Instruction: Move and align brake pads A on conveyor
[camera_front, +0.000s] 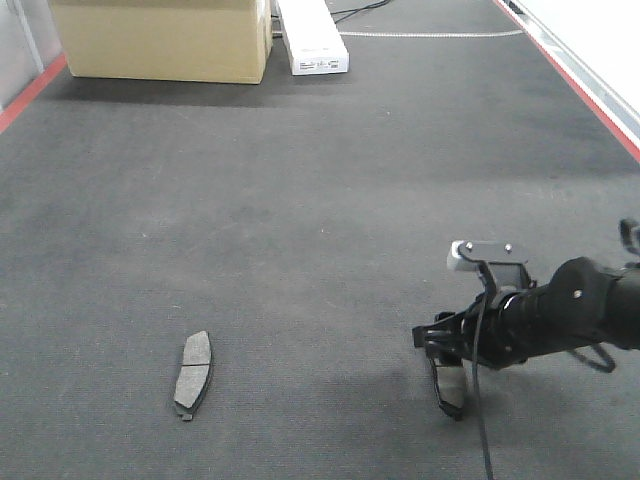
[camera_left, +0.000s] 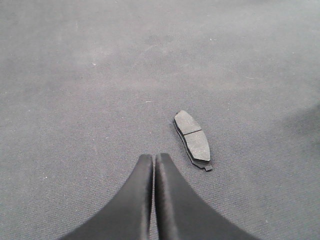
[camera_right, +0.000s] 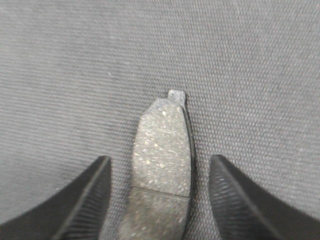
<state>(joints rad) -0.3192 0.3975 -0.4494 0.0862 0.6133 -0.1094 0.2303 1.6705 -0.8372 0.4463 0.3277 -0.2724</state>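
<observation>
Our right gripper (camera_right: 160, 167) is spread wide and straddles the right brake pad (camera_right: 162, 145). That pad lies flat on the conveyor worktop (camera_front: 300, 200) at the near right, touching neither finger. Our left gripper (camera_left: 152, 159) has its fingers pressed together, holding nothing, near the left brake pad (camera_left: 192, 139). We judge the thin pad a risk: closing too high could skate over it, and uneven contact could twist it.

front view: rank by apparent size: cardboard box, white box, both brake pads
1. cardboard box, though cropped by the frame
2. white box
3. left brake pad and right brake pad: not ranked. They look alike, and the right gripper hides part of the right one.
</observation>
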